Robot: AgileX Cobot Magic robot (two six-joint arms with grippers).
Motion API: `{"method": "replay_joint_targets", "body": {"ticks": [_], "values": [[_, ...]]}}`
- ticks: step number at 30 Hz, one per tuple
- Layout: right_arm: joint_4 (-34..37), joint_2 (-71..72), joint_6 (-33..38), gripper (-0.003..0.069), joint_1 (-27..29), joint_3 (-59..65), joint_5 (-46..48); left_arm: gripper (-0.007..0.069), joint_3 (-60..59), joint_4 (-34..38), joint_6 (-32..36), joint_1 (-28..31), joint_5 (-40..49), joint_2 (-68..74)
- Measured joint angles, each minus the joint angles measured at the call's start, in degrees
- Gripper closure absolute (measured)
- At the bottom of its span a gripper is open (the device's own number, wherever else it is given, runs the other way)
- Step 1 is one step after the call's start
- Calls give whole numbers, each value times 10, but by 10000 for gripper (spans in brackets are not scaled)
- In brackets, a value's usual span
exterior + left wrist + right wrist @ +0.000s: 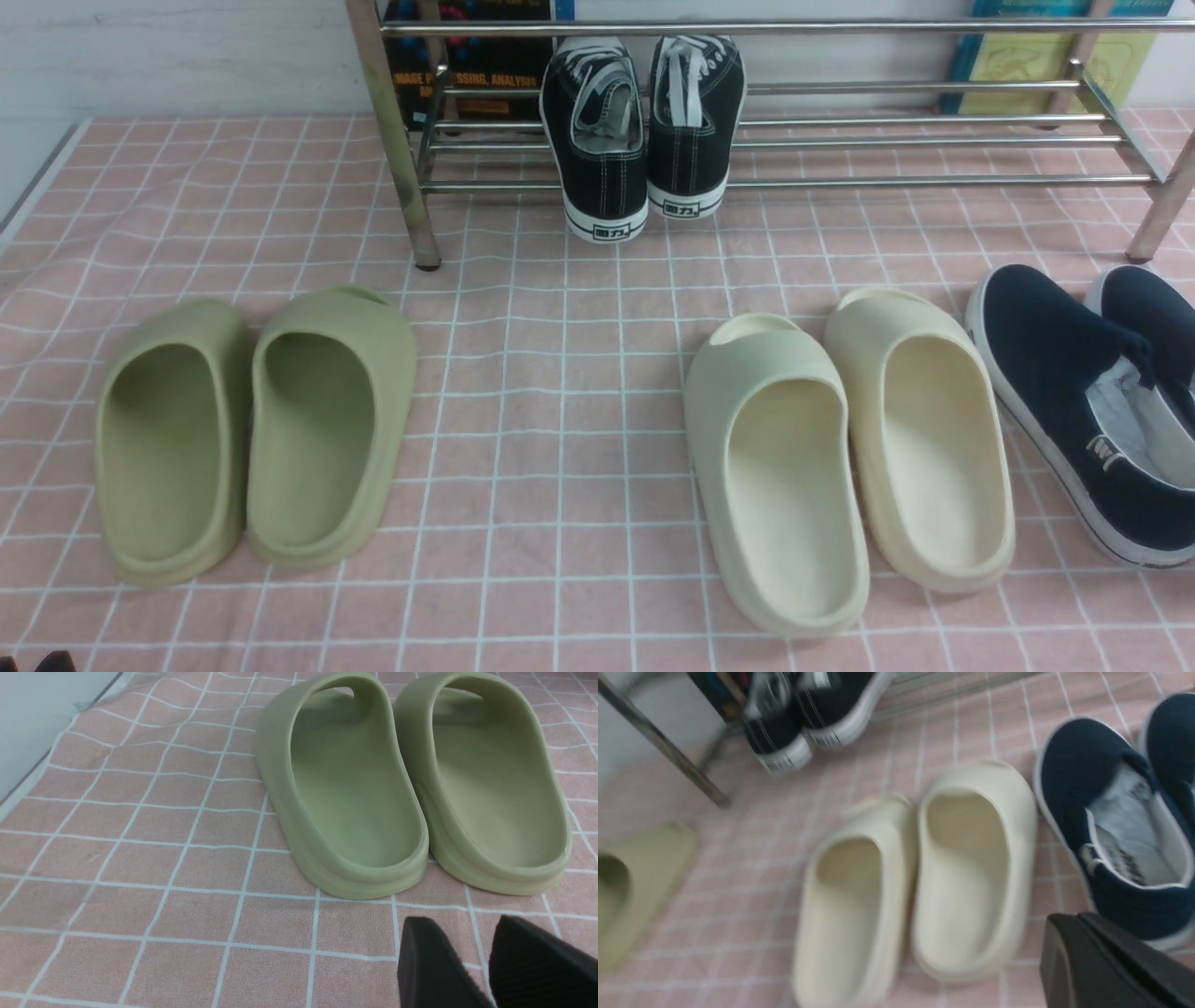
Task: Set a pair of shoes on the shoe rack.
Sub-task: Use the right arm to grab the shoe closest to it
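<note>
The pair of navy-blue slip-on shoes stands on the pink checked cloth at the far right, toes toward the rack: one shoe [1055, 373] in full, the other [1153, 313] cut by the frame edge. Both also show in the right wrist view [1078, 765], [1171, 732]. The steel shoe rack [840, 182] runs along the back; one of its legs [663, 746] shows in the right wrist view. My right gripper [1078, 926] is shut and empty, well above the cloth, not yet at the near navy shoe's heel. My left gripper [467, 928] is slightly open and empty, on my side of the green slides.
Black lace-up sneakers [639, 131] sit on the rack's lower bars, heels out. Green foam slides [252, 429] lie at the left, cream slides [840, 448] right of centre, beside the navy shoes. Books lean behind the rack. The cloth's left edge meets a grey border [37, 177].
</note>
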State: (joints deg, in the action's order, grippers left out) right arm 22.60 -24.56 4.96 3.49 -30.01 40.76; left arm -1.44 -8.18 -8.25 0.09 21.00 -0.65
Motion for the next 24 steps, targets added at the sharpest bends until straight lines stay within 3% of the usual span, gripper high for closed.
{"method": "replay_joint_targets", "body": {"ticks": [5, 8, 15, 18, 21, 22, 24], "values": [[-145, -200, 12, 678, 0, -192, 208, 387, 0, 0, 0, 0, 0, 0], [-170, -276, 28, 678, 0, -250, 263, 387, 0, 0, 0, 0, 0, 0], [-165, -459, 57, 648, -2, -303, 252, 387, 0, 0, 0, 0, 0, 0], [-164, -513, 68, 580, -16, -305, 237, 387, 0, 0, 0, 0, 0, 0], [-175, -570, 72, 408, -51, -315, 217, 386, 0, 0, 0, 0, 0, 0], [-176, -573, 72, 396, -56, -317, 215, 386, 0, 0, 0, 0, 0, 0], [-201, -616, 74, 263, -80, -327, 187, 385, 0, 0, 0, 0, 0, 0]]}}
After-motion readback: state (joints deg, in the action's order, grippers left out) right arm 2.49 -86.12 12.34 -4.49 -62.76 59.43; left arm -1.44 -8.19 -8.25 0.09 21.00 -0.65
